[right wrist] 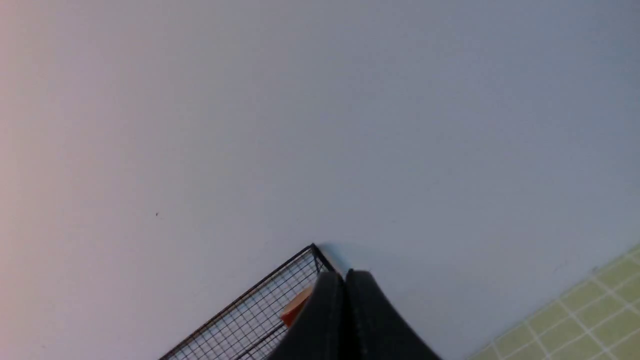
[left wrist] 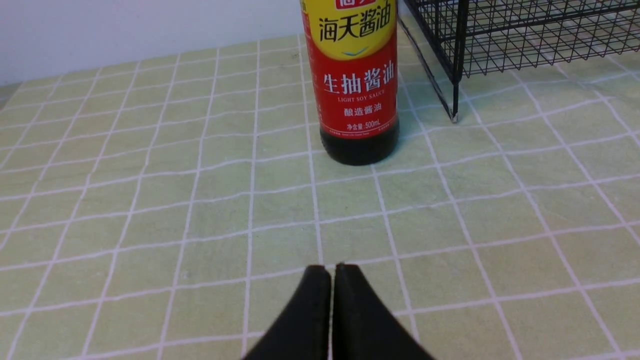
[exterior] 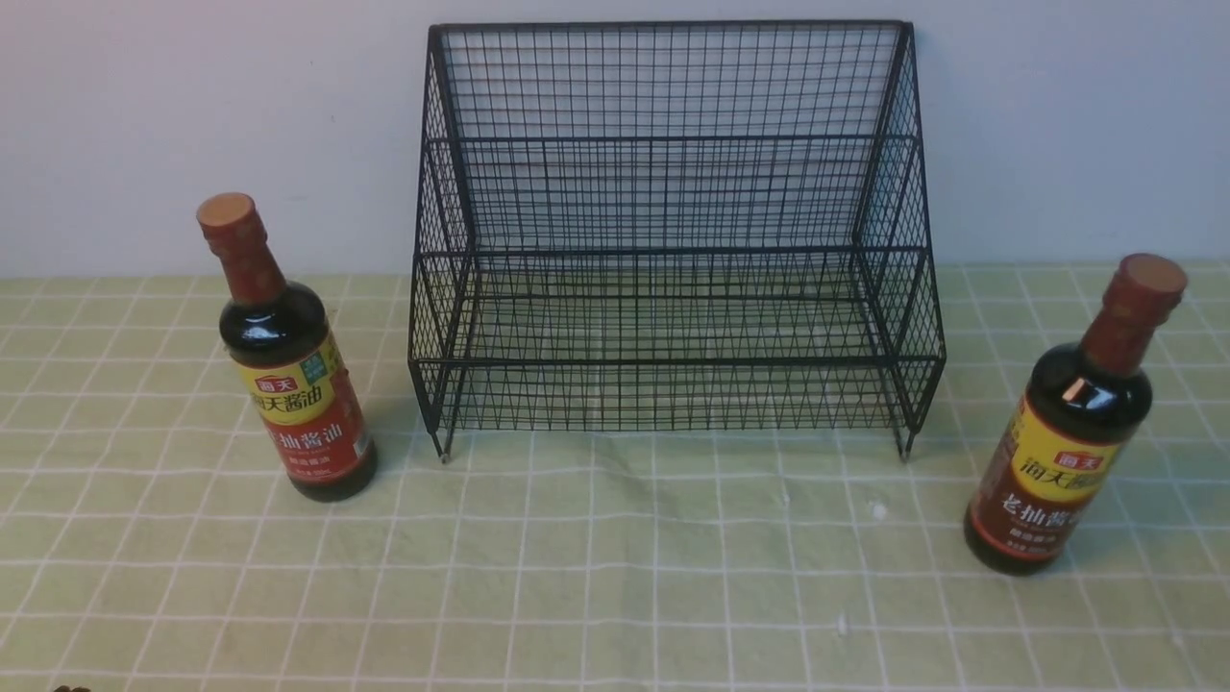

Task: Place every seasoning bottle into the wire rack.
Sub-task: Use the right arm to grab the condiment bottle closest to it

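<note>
Out front on the checked cloth (exterior: 615, 577): left bottle (exterior: 288, 375) and right bottle (exterior: 1067, 432) upright, outside the wire rack (exterior: 673, 240) between them. Left wrist: left gripper (left wrist: 331, 270) pressed together, left bottle's top cut off. Right wrist: right gripper (right wrist: 345, 276) pressed together, orange bit (right wrist: 295, 307) half hidden behind.

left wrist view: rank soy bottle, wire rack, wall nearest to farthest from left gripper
1. Dark-brown soy sauce bottle with yellow-and-red label, straight ahead of left gripper.
2. Black wire-mesh rack, just beyond, beside it.
3. White wall, farthest back.
</note>
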